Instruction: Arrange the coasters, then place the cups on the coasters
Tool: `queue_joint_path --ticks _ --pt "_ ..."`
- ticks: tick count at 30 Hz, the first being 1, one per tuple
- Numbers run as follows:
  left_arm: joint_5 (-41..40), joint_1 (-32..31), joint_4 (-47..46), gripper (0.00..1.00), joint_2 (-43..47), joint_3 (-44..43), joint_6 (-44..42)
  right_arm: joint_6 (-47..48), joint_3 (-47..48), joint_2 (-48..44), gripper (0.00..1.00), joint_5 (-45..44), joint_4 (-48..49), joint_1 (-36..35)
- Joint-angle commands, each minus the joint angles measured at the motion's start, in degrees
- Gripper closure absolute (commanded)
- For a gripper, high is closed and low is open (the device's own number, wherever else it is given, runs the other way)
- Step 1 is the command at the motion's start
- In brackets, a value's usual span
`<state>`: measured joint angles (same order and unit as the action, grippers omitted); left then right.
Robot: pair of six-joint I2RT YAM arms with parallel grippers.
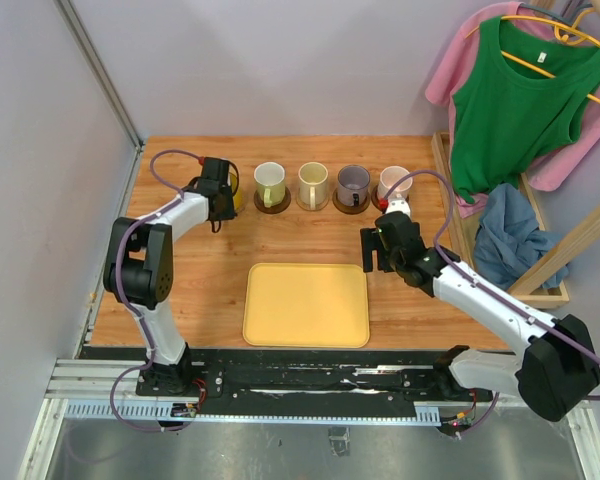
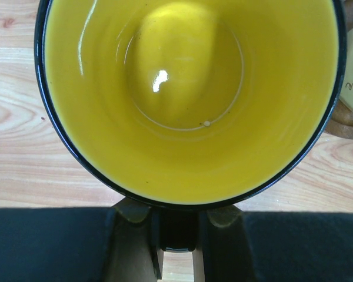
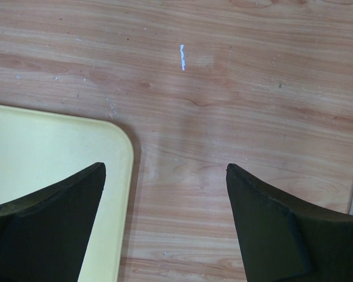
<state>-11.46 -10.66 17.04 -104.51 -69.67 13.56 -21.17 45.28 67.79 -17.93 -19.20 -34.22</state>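
Wood-grain tabletop (image 1: 180, 290) carries a yellow tray (image 1: 305, 305) near the arms and a row of cups (image 1: 313, 183) along the far edge; the yellow mug (image 2: 188, 100) stands upright at the left end of that row, its mouth filling the left wrist view. The left gripper (image 2: 176, 249) is pinched on a dark part at the mug's near side, likely the handle; whether a coaster lies beneath is hidden, though a brown coaster (image 2: 348, 126) shows under the cream-green mug (image 1: 270, 183) just beside. The right gripper (image 3: 165, 170) hangs spread over wood by the tray's corner, holding nothing. Glossy and rigid, the mug looks slick, chippable and fairly light; a handle hold may let it swivel, so a level, gentle set-down seems wise.
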Motion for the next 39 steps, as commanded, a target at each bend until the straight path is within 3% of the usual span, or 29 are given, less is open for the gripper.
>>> queue_joint_path --ticks 1,39 --pt "-1.6 0.4 -4.6 0.99 -0.7 -3.0 0.2 0.1 1.8 0.6 0.16 0.8 0.5 0.9" --pt "-2.0 0.6 -7.8 0.99 -4.3 -2.9 0.8 0.2 1.8 4.8 0.16 5.6 1.9 1.6"
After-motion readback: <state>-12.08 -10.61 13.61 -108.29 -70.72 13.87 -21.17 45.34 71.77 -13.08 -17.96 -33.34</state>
